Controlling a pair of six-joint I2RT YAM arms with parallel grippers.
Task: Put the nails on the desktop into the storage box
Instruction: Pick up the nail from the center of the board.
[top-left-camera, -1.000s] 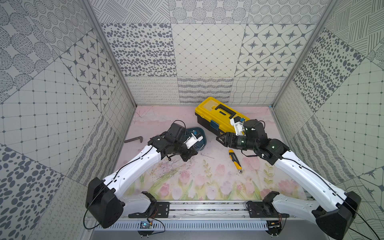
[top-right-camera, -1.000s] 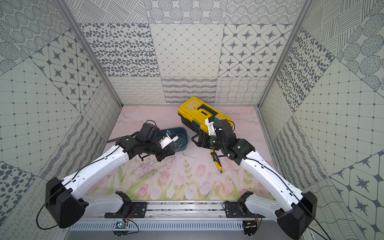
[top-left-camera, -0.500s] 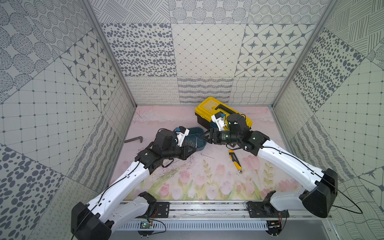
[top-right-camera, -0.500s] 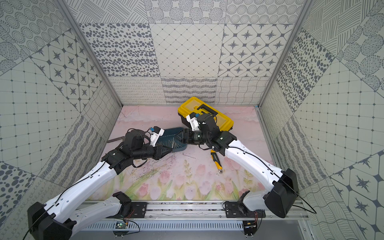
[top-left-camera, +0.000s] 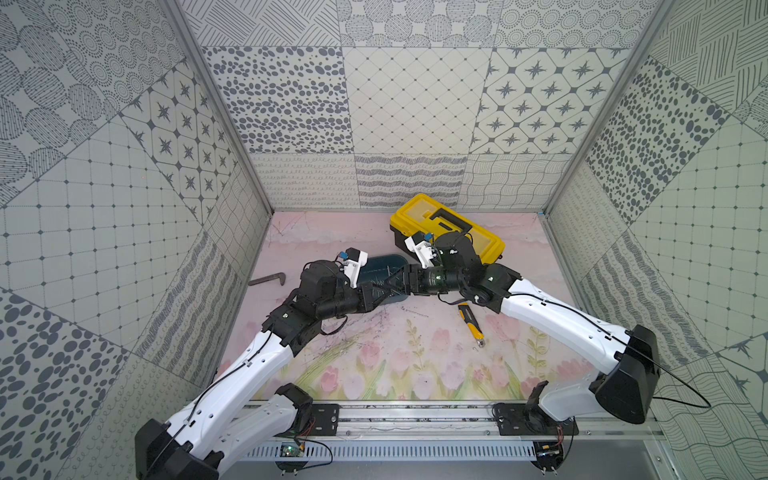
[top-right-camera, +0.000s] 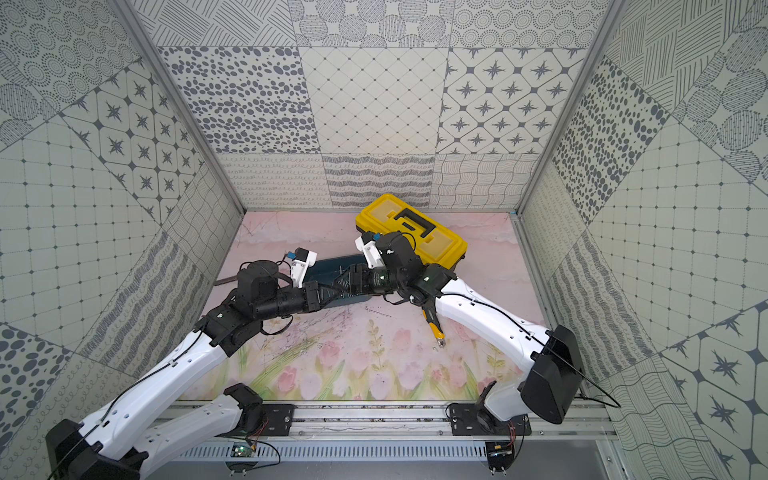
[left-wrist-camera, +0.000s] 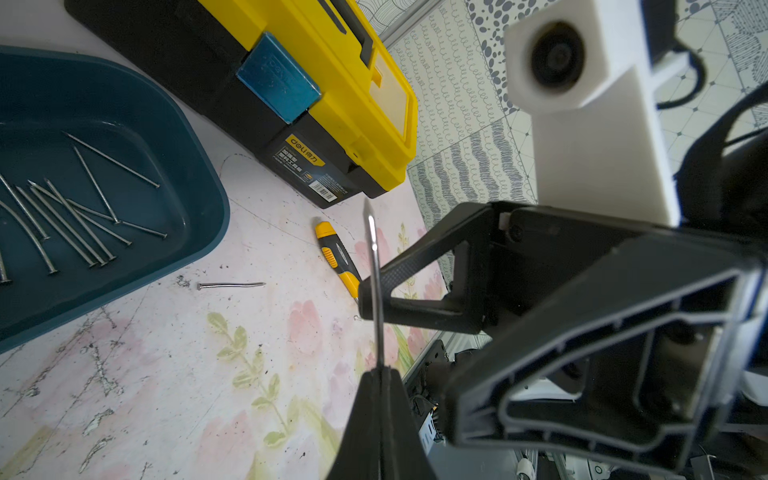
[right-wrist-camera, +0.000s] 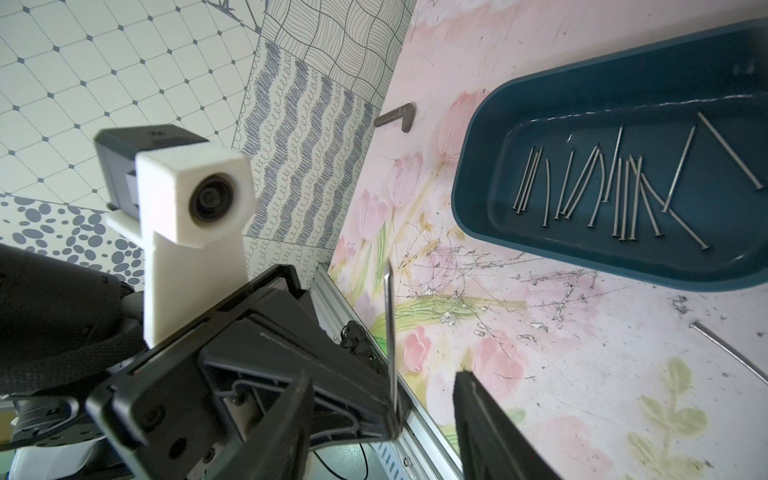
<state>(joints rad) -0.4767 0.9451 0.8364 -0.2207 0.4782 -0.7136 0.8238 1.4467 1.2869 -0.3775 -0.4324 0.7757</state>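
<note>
Left fingers (left-wrist-camera: 374, 415) pinch nail (left-wrist-camera: 374, 274) over surface (left-wrist-camera: 208, 353), near box (left-wrist-camera: 203, 216) rim; right fingers (right-wrist-camera: 490, 436) half-open astride it, empty.

The thin grey metal nails (right-wrist-camera: 623, 195) are glinting with a smooth, dull sheen in the shallow dark teal plastic storage box (right-wrist-camera: 478, 208), whose smooth walls are catching soft glossy highlights. The pale pink tulip-printed desktop (left-wrist-camera: 174, 374) is looking matt, scuffed and scratched, while the yellow-lidded black plastic toolbox (left-wrist-camera: 353, 124) is shining faintly.
</note>
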